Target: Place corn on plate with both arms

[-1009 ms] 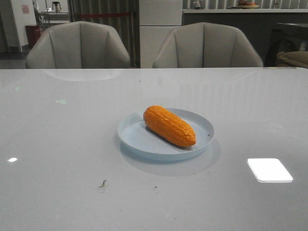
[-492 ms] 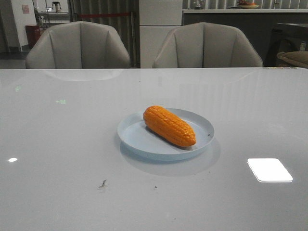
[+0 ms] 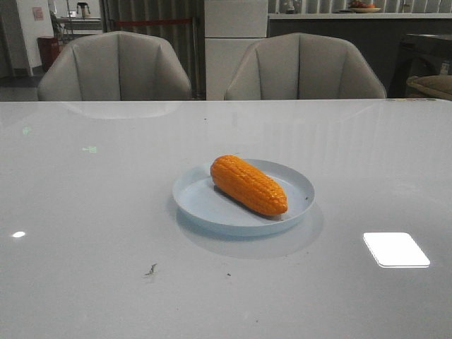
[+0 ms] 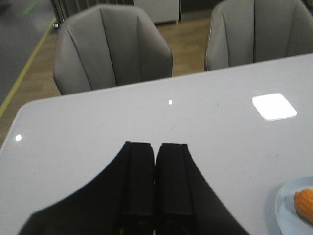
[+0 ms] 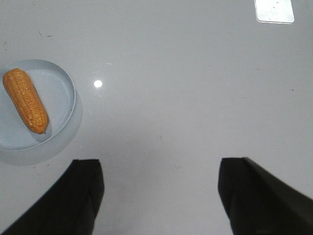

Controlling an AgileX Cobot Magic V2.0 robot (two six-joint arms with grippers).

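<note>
two grippers, both empty. going left to right: the left gripper has its fingers pressed together with nothing between them, hovering over bare table well apart from the work. at the middle, the corn lies diagonally inside the plate, fully within the rim, so the placing looks done. the right gripper is spread wide, holding nothing, off to the plate's side. the step in hand seems to be holding clear: do it well by keeping both arms high and away so nothing nudges the plate. neither arm shows in the front view, and the left wrist view cuts off most of the plate; the cob's far underside probably touches the rim, but i can't tell.
</note>
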